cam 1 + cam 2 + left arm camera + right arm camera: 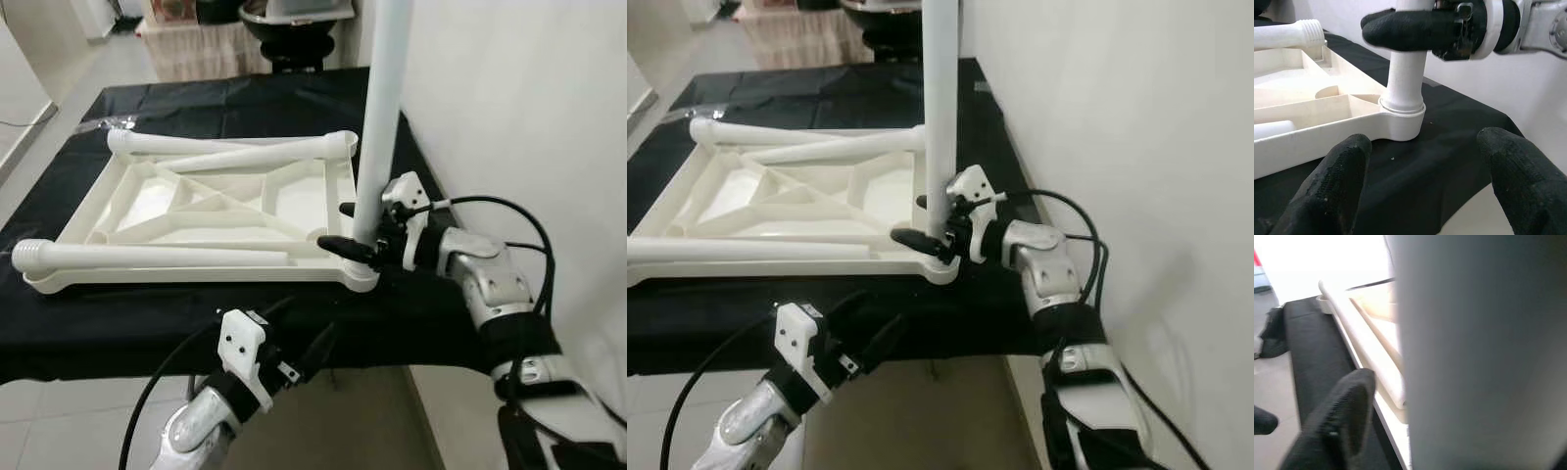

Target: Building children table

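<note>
A white plastic tabletop lies upside down on the black-covered table. One white leg stands upright in its near right corner socket. My right gripper is open around this leg just above the socket, one black finger crossing in front of it. Three loose legs lie on the tabletop, one along the near edge and two toward the far edge. My left gripper hangs open in front of the table's front edge, pointing toward that corner, empty.
A white wall runs close along the table's right side. Beyond the table's far end stand a black chair and a cloth-draped piece of furniture. Tiled floor lies in front and to the left.
</note>
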You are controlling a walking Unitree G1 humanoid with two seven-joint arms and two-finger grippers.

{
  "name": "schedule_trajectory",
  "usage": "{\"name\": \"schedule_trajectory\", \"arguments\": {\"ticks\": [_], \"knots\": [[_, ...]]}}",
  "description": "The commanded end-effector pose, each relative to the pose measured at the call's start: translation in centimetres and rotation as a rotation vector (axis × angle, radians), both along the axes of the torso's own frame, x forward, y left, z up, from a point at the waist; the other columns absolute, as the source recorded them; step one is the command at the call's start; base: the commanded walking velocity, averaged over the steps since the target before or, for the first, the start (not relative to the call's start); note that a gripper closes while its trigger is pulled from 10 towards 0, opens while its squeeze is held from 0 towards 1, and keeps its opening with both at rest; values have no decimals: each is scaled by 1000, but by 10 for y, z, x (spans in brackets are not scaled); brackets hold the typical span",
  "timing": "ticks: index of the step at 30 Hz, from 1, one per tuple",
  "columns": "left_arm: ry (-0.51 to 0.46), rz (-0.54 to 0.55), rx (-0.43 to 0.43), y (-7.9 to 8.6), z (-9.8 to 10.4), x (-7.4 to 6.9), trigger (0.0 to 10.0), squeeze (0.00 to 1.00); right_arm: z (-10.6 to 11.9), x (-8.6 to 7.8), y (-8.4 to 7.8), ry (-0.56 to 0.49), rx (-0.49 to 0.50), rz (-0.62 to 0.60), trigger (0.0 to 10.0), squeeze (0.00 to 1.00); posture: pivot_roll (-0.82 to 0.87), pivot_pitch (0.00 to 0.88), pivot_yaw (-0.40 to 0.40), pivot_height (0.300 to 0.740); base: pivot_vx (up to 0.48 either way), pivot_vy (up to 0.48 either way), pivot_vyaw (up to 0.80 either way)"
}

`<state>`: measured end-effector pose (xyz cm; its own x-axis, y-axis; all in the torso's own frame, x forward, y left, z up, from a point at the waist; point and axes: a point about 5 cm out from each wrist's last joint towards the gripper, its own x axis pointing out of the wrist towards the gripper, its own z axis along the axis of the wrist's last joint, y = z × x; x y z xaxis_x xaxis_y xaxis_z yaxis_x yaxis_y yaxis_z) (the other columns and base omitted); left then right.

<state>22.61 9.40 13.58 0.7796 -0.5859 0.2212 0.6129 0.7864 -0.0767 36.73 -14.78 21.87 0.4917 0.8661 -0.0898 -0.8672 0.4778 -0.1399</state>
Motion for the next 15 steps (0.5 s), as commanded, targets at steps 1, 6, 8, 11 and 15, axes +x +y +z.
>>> {"name": "schedule_trajectory", "arguments": {"ticks": [1, 6, 8, 11, 15], "knots": [[8, 4, 4, 0, -2, -2, 10000, 0, -3, -2, 8, 17, -3, 80, 0, 0, 81, 139, 11, 740, 0, 0, 0], [8, 5, 3, -1, -2, -2, 10000, 0, -1, -1, 3, 30, 8, 111, 0, 0, 72, 140, 11, 740, 0, 0, 0], [8, 4, 1, -1, -2, -2, 10000, 0, -1, -1, -4, 25, 16, 109, 0, 0, 65, 141, 11, 740, 0, 0, 0], [8, 4, 1, -1, -2, -1, 10000, 0, -4, -3, -12, 10, 23, 32, 0, 0, 53, 147, 11, 740, 0, 0, 0], [7, 6, 1, 1, -2, -2, 10000, 0, -24, -9, -18, 18, 33, -227, 0, 0, 43, 157, 5, 740, 0, 0, 0]]}}
